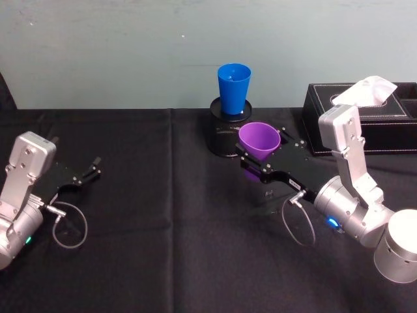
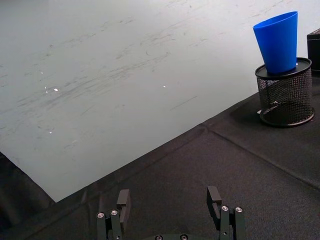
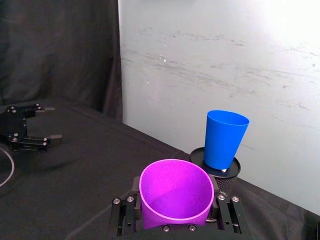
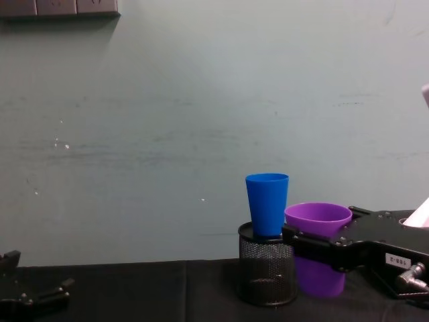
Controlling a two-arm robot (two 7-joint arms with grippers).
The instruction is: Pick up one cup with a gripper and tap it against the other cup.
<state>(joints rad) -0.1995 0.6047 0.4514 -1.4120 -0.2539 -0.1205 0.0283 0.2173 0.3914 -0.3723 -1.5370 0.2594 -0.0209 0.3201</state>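
Observation:
The purple cup [image 1: 259, 139] sits upright between the fingers of my right gripper [image 1: 251, 160], which is shut on it at mid-height. Its base seems a little above the black cloth. The right wrist view looks down into the purple cup [image 3: 175, 192], and the chest view has it [image 4: 318, 268] just right of the mesh holder. The blue cup [image 1: 234, 88] stands upright on top of a black mesh pen holder [image 1: 225, 134], just behind and left of the purple one, not touching it. The blue cup [image 4: 267, 204] rises higher than the purple rim. My left gripper [image 1: 91, 171] rests open at the far left.
A black box [image 1: 365, 120] stands at the back right, close behind my right arm. A pale wall runs just behind the blue cup [image 3: 225, 140] and the mesh holder [image 2: 285, 95]. Black cloth [image 1: 163, 228] covers the table between the two arms.

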